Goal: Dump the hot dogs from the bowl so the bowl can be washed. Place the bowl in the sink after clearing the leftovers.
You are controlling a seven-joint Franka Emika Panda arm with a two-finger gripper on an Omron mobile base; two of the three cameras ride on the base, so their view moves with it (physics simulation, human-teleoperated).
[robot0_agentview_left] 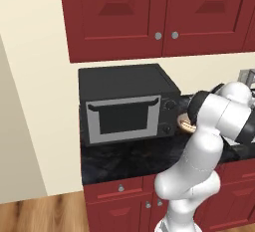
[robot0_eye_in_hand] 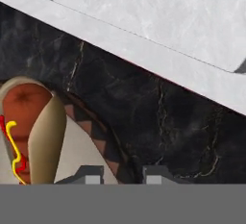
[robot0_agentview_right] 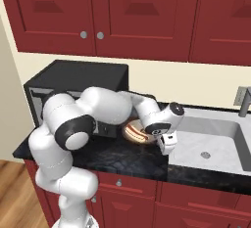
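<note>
The hand's open fingers are at the bowl (robot0_eye_in_hand: 96, 136) rim near the tabletop's (robot0_eye_in_hand: 158, 122) sink (robot0_agentview_right: 211, 146) edge; a thin grip could slip, spilling hot dogs (robot0_eye_in_hand: 29, 131).

One bowl (robot0_eye_in_hand: 91, 136) sits at the fingertips, holding one hot dog (robot0_eye_in_hand: 29, 131) that can be made out. One sink (robot0_agentview_right: 211, 146) lies just beyond the hand, with one faucet (robot0_agentview_right: 243, 101) behind it. One microwave (robot0_agentview_left: 127, 104) stands on the hand's other side.
</note>
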